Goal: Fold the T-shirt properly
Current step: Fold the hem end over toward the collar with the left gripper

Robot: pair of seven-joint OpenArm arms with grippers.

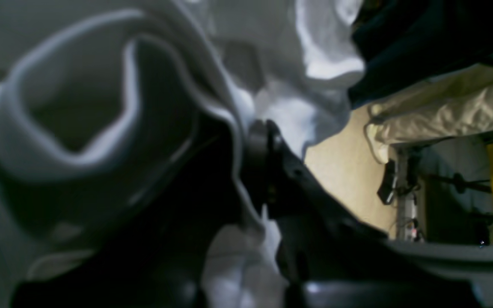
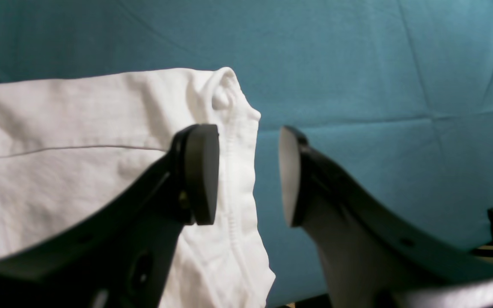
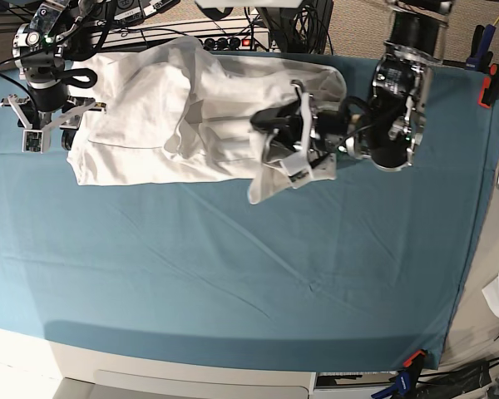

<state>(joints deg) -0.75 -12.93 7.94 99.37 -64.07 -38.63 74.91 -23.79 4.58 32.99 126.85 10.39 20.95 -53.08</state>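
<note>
The T-shirt point(image 3: 175, 116) lies spread along the far part of the counter point(image 3: 233, 274), its long axis running from one hand to the other. The left hand point(image 3: 287, 141) is at one end of the cloth, buried in a bunched fold. In the left wrist view the white fabric wraps around the black pads point(image 1: 257, 158) and hangs between them, so this hand looks closed on the T-shirt, with a flap drooping below it toward the near edge of the counter.

The right hand point(image 2: 248, 173) hovers at the opposite end. Its pads stand apart with a clear gap between them, holding nothing. In the right wrist view the stitched hem point(image 2: 238, 162) of the T-shirt lies partly behind one pad, while the other pad is over bare teal cloth point(image 2: 379, 85). So the shirt edge sits inside the gap, between the two pads.

My judgement is that the fold hinges on this: the shirt stretches lengthwise between the two hands, one end already pinched, the other end free. The right hand is the nearer one to that free hem and would need to come down to the fabric before closing. If it closes where it is, it may catch only the hem or miss it.
</note>
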